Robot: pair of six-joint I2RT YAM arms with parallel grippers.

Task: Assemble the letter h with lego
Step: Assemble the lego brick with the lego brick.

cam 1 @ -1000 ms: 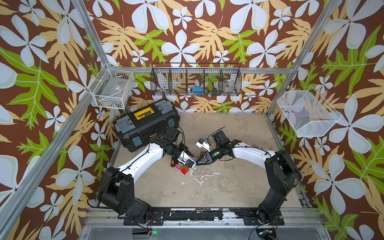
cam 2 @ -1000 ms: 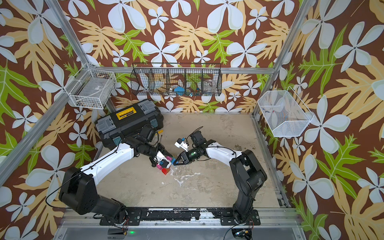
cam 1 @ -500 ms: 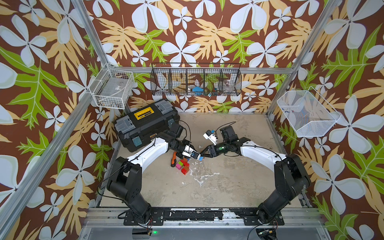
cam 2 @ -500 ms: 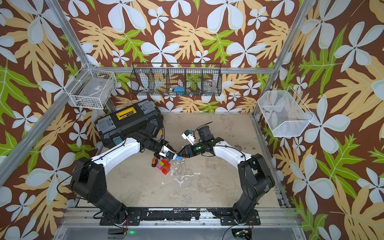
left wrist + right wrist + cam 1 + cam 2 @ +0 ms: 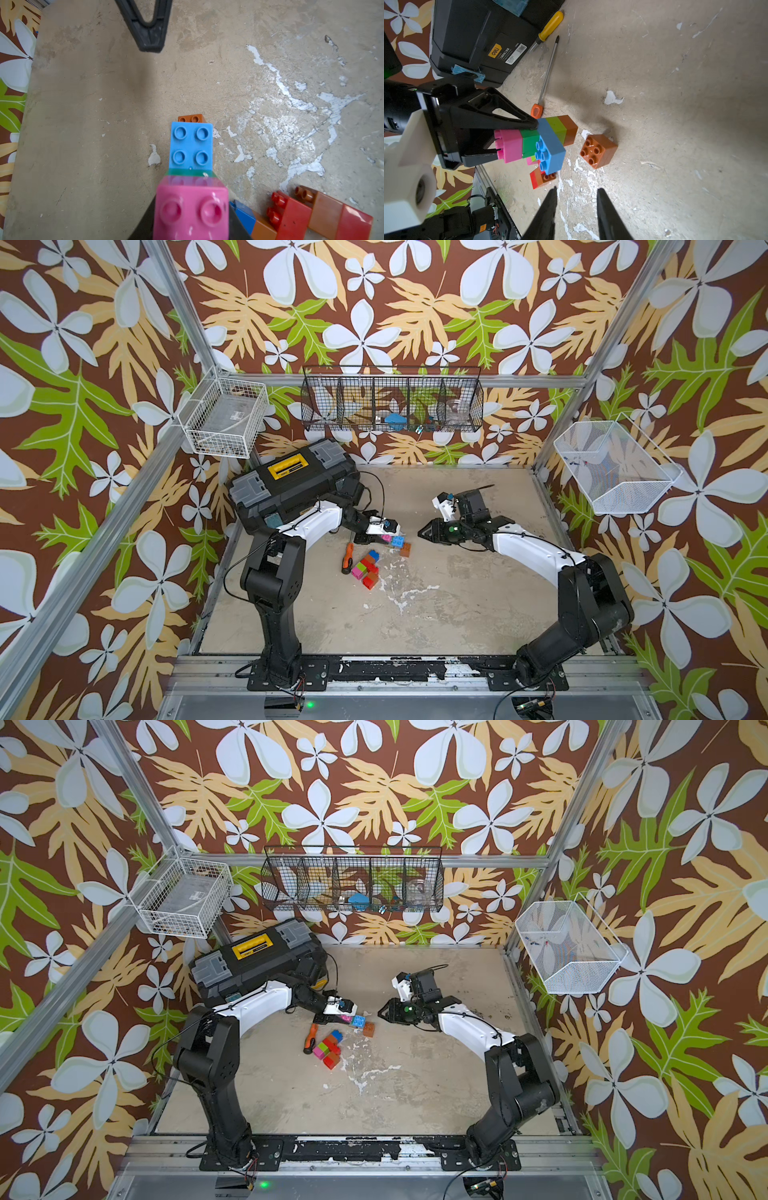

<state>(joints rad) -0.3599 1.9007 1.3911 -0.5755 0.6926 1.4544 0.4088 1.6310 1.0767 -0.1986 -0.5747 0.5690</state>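
My left gripper (image 5: 383,534) (image 5: 191,209) is shut on the pink end of a partly built letter h (image 5: 542,141) (image 5: 351,1020). This is a row of joined lego: pink, green, a longer blue brick (image 5: 191,145), light green, orange-brown. It is held sideways, low over the table. A loose orange-brown brick (image 5: 599,150) (image 5: 405,549) lies just past the row's end. My right gripper (image 5: 576,190) (image 5: 420,531) is open and holds nothing, a short way right of that brick. Several more lego bricks (image 5: 365,568) (image 5: 329,1046) lie in a pile nearer the front.
An orange-handled screwdriver (image 5: 347,558) (image 5: 544,83) lies left of the pile, and a yellow-handled one (image 5: 551,25) lies by the black toolbox (image 5: 291,485) at the back left. Wire baskets hang on the walls. Bare table (image 5: 436,614) spreads out at the front and right.
My right gripper has drawn back to the right, away from the held row, and its jaws stand apart. The left gripper, still holding the row, has shifted back.
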